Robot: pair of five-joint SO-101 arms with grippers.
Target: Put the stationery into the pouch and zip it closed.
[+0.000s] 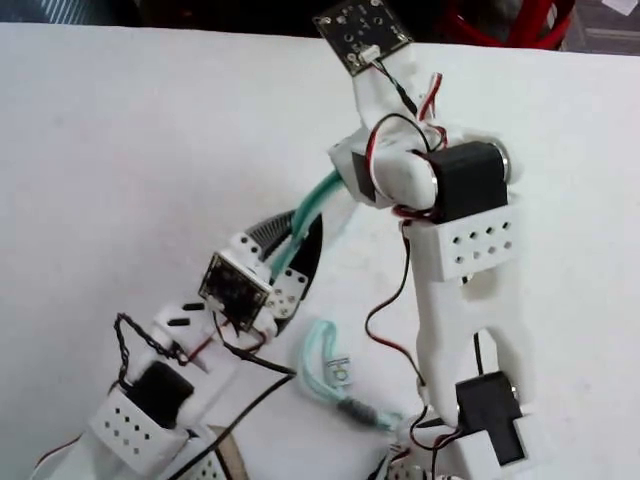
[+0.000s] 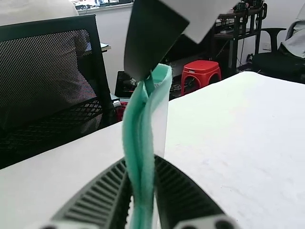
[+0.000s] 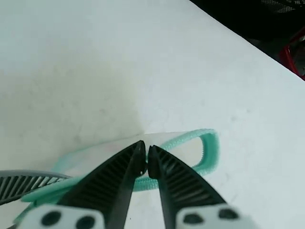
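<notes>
Left wrist view is showing the left tool [image 2: 141, 168] clamping shut on the pouch [image 2: 143, 114], stretched toward the right tool [image 3: 146, 153], which is pinching its teal edge; that thin hold is probably risking a slip.

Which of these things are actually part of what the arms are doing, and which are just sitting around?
Part of the job: pouch with green edge; left gripper and right gripper, both shut on it.
Just lying about: red stool; black chair behind the table; green strap by the arms' bases, purpose unclear.
</notes>
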